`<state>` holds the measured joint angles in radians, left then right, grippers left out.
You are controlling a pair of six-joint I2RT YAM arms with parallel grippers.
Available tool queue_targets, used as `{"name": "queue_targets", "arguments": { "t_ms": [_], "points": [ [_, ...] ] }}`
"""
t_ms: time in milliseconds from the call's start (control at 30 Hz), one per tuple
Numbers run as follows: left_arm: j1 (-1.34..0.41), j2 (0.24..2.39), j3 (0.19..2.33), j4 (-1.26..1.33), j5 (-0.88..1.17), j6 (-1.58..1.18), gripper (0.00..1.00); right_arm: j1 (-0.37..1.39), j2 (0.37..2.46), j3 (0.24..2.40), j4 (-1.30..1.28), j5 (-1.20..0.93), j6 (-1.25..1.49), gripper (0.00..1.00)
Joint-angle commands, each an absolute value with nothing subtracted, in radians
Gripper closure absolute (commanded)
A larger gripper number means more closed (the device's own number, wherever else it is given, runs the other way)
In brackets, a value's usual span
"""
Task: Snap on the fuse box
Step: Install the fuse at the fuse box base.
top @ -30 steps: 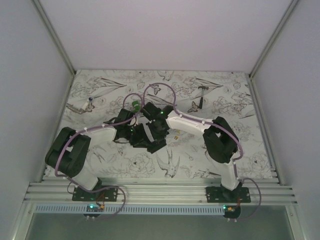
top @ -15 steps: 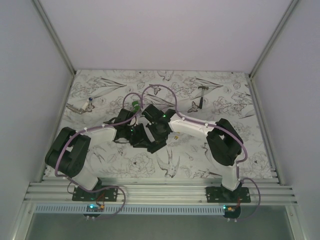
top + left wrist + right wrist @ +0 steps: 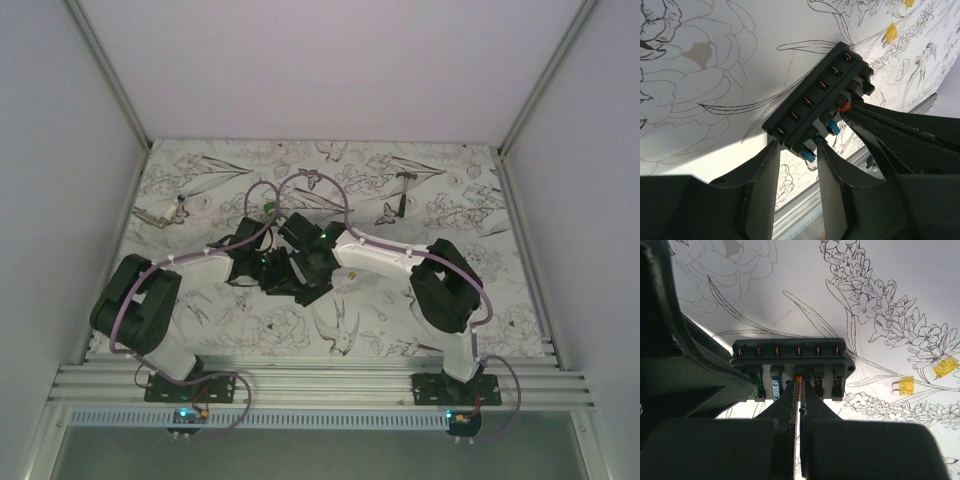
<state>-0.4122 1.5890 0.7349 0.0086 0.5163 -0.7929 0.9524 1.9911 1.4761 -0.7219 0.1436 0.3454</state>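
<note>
Over the middle of the counter (image 3: 450,200), the overhead view shows the left arm (image 3: 190,265) and right arm (image 3: 385,252) bent inward, their wrists crowded together and hiding what lies under them.

From the left wrist, the fuse box (image 3: 815,95) rests on the counter. Its near end is clamped between the fingers of the left gripper (image 3: 796,150), and the right gripper (image 3: 852,107) reaches its side row.

From the right wrist, that gripper's fingers are pressed together, tips on an orange fuse (image 3: 799,378) mid-row. Two yellow fuses (image 3: 905,386) lie to the right of the fuse box in this view, apart from it.
</note>
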Motion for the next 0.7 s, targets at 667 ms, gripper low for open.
{"name": "queue_targets", "arguments": {
  "t_ms": [667],
  "points": [
    [-0.406,1.597,0.686,-0.118,0.416,-0.740,0.64,0.895,2.216,1.315,-0.789,0.267,0.295,1.00]
  ]
}}
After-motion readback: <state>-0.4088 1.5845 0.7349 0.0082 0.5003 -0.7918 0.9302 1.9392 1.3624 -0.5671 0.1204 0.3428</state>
